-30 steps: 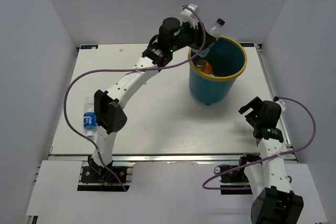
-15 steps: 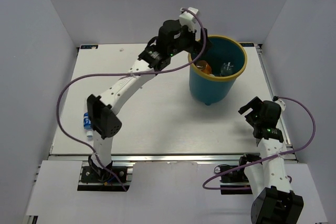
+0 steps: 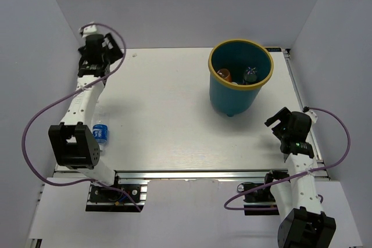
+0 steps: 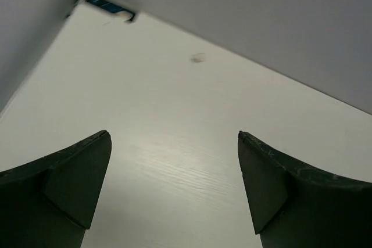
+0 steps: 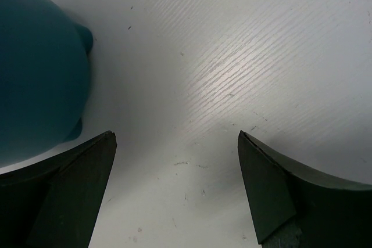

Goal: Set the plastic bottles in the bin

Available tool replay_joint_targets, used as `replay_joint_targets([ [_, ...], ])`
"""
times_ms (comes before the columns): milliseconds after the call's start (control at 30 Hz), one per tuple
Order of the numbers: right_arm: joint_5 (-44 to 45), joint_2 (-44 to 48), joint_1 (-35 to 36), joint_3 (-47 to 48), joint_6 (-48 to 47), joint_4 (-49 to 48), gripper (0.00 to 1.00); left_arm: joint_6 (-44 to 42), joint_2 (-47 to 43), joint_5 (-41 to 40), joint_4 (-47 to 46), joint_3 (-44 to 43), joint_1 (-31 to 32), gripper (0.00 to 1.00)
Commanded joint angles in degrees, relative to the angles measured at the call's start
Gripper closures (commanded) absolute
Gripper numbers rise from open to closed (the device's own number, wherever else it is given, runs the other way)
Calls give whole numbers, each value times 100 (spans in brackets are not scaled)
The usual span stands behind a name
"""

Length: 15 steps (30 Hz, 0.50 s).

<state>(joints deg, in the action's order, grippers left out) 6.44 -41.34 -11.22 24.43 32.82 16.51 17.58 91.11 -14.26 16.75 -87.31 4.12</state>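
The teal bin (image 3: 232,100) with a yellow rim stands at the back right of the table. Inside it lie an orange bottle (image 3: 224,75) and a clear bottle with a dark label (image 3: 250,75). A clear bottle with a blue label (image 3: 101,132) lies on the table at the left, partly behind my left arm's elbow. My left gripper (image 3: 109,50) hangs open and empty over the far left corner (image 4: 174,137). My right gripper (image 3: 278,121) is open and empty near the front right (image 5: 175,135), with the bin's wall (image 5: 35,68) to its left.
White walls close in on the table's left, back and right sides. A small speck (image 4: 198,58) lies on the table (image 4: 186,114) near the back wall. The left arm's purple cable (image 3: 40,120) loops out past the table's left edge.
My left arm has swung from over the bin to the far left corner. Its gripper opened, and the clear dark-label bottle now lies in the bin. The right arm has not moved.
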Motion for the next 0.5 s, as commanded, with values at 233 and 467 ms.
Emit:
replay_joint_targets([
  [233,-117,-216,6,124,-83,-148,11,1581,38,-1421,751,1636,-1036,2],
  [467,16,-366,6,115,-153,-297,11,1765,-137,-1728,487,2472,-1115,2],
])
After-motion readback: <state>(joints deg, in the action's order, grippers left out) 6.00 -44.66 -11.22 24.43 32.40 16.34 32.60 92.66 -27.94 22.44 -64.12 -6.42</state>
